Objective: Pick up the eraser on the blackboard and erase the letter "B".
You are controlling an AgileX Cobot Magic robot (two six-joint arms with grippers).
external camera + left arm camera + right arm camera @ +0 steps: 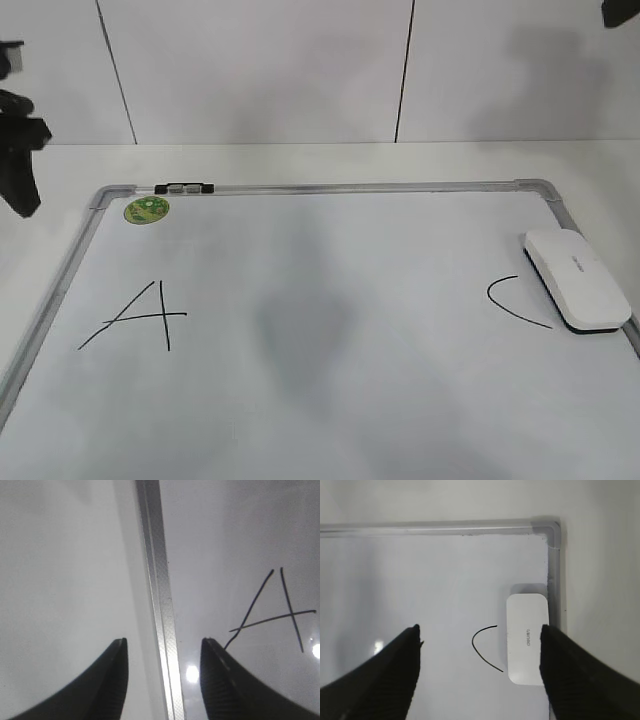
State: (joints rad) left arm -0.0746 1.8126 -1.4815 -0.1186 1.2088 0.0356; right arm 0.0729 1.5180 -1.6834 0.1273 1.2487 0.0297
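Exterior view: the blackboard [330,350] lies flat on the white counter [300,160], filling most of its near part. A round green sticker [146,210] sits in the board's far-left corner, next to a small clip [185,187] on the far frame rail. A black "A" [135,317] is drawn toward the left edge and a "C" [515,300] toward the right edge; the middle between them shows no stroke, so the letter "B" cannot be seen. The eraser [577,280] rests on the board against its right frame, just beside the "C". A dark part of the left arm [20,150] shows at the left edge.

Left wrist view: the left tool [162,650] hangs released, fingers spread either side of the board's left frame rail [157,605], with the "A" [275,610] to one side.

Right wrist view: the right tool [480,635] is released, its fingers wide apart above the "C" [485,647] and the eraser [525,637], which lies along the right frame near the far-right corner [552,530].
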